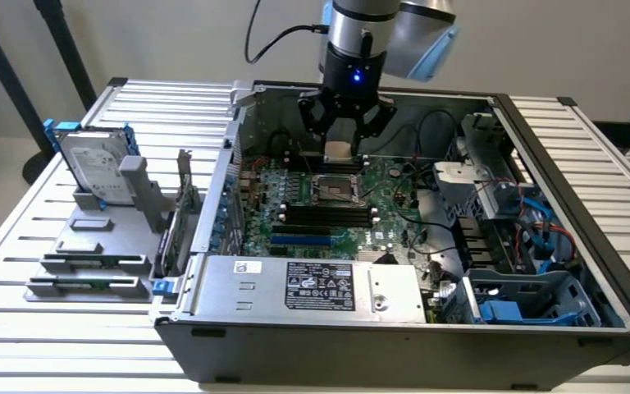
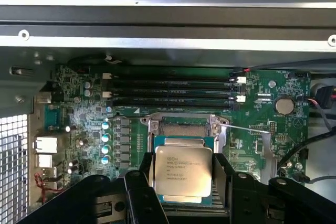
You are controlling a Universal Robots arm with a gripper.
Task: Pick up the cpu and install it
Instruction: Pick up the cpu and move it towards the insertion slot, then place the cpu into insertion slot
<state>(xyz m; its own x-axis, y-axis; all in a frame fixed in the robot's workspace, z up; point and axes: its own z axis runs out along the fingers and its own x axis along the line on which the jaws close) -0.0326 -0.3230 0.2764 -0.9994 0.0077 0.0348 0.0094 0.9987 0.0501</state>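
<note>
Silver-grey cpu (image 2: 182,174) sits pinched between the gripper (image 1: 341,149) fingers (image 2: 139,198); we judge it the install step, open socket (image 2: 184,125) just beyond the fingertips. Seating calls for level, square alignment over it.

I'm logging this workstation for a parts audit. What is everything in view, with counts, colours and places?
slatted metal table: one, silver, under everything
open metal computer case: one, dark grey, on the table
motherboard: one, green, inside the case
long memory slots: eight, black, beside the socket
empty processor socket: one, silver-framed, below the gripper
hard drive in a blue bracket: one, silver, upright, exterior view's left of the case
small square cpu: one, silver-grey, held above the socket
gripper: one, black, shut on the cpu
</note>
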